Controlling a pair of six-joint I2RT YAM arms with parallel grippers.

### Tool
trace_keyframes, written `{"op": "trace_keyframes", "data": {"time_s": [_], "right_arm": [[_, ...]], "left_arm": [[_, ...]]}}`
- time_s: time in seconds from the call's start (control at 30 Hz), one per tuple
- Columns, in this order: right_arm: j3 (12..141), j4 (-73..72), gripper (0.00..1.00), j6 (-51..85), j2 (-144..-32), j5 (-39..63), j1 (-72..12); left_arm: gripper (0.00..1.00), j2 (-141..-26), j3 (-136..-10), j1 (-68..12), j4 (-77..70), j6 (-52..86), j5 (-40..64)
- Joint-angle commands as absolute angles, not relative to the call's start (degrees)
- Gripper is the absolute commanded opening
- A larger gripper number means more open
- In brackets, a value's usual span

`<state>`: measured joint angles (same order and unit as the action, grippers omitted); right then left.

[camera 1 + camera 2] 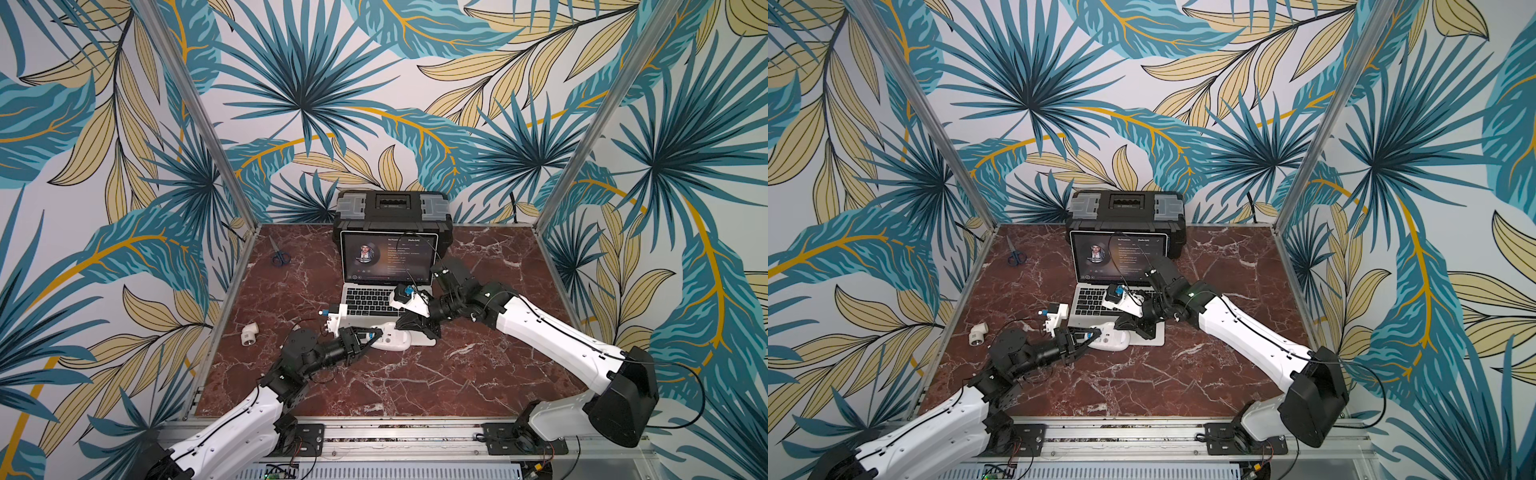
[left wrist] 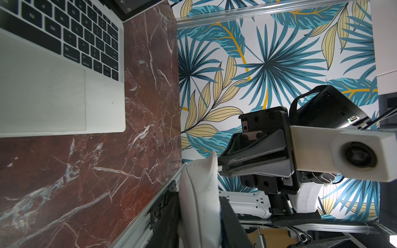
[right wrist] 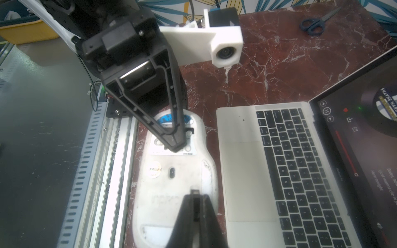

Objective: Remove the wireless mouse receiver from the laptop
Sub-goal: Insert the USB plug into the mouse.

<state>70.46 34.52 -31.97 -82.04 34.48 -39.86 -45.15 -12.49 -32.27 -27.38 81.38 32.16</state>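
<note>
**Receiver pinched over the upturned mouse**

The right pincer (image 3: 195,205) is closed on the receiver (image 3: 195,193), a small dark piece with a metal end that pokes out from between the tips. It is not plugged into the laptop (image 1: 365,301). It sits over the underside of the mouse (image 3: 163,193), and whether it touches the mouse cannot be told.

The left pincer (image 1: 372,336) grips the white mouse flat between its two fingers (image 3: 171,137), one on the blue-striped label side and the other on the far face. The mouse is turned underside up at the laptop's front edge, in both top views.

The laptop stands open on the marble-patterned desk (image 1: 291,299), its screen lit with a music player. Behind it is a black toolbox (image 1: 392,208). Blue scissors (image 1: 279,257) lie well off to the left, and a white pipe elbow (image 1: 249,333) lies near the left edge.
</note>
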Motion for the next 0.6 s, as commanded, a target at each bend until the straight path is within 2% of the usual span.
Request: {"op": "trace_keyframes", "data": {"time_s": [0.0, 0.57], "right_arm": [[72.21, 39.81, 0.00, -32.42, -83.46, 32.97, -40.08], [76.83, 49.79, 0.00, -33.42, -86.95, 26.19, -40.08]], "left_arm": [[0.00, -45.09, -16.16, -32.44, -32.55, 80.16, 32.75], [0.00, -45.78, -15.65, -32.44, -33.44, 79.80, 32.61]]}}
